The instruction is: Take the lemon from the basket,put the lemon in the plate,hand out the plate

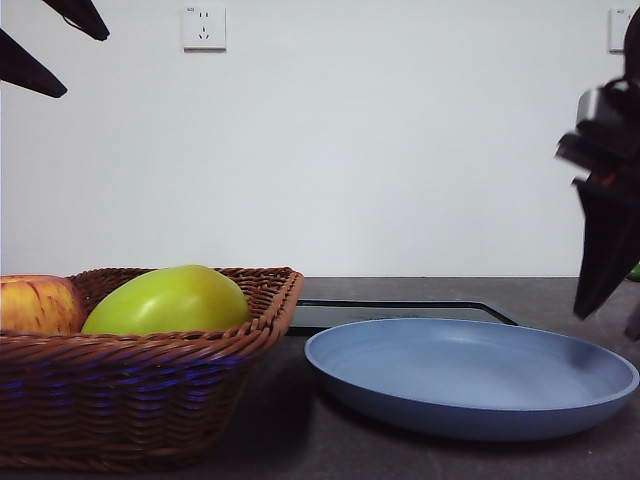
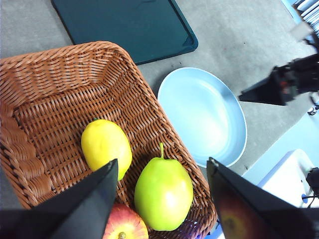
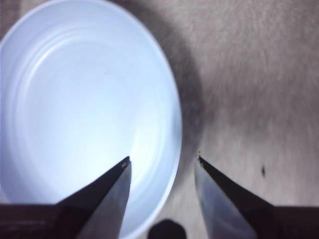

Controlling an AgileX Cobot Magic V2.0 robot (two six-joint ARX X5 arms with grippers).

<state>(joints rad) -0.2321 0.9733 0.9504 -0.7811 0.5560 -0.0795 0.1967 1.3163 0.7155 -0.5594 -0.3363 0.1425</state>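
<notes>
On the grey, faintly speckled tabletop (image 1: 560, 295) stood the basket (image 1: 130, 400), and just beside it the plate (image 1: 470, 375), with nothing on it. Behind them rose a plain white wall (image 1: 400, 150) with a socket (image 1: 204, 27) high up, and a flat dark tray (image 2: 124, 27) lay on the tabletop beyond the plate. Inside the basket lay the lemon (image 2: 106, 145), next to a larger green fruit (image 2: 163, 194) with a short stem and a red-yellow apple (image 2: 124, 224) (from the front, only the green fruit and the apple showed above the braided rim). Over the basket hung the left pincer (image 2: 162, 167), its jaws spread wide, one by the lemon, touching nothing. At the plate's far side from the basket, the right pincer (image 3: 162, 162) hovered above the rim, also released, one jaw over the plate and the other over bare tabletop; the front view showed it as a dark blurred shape at the side edge.
</notes>
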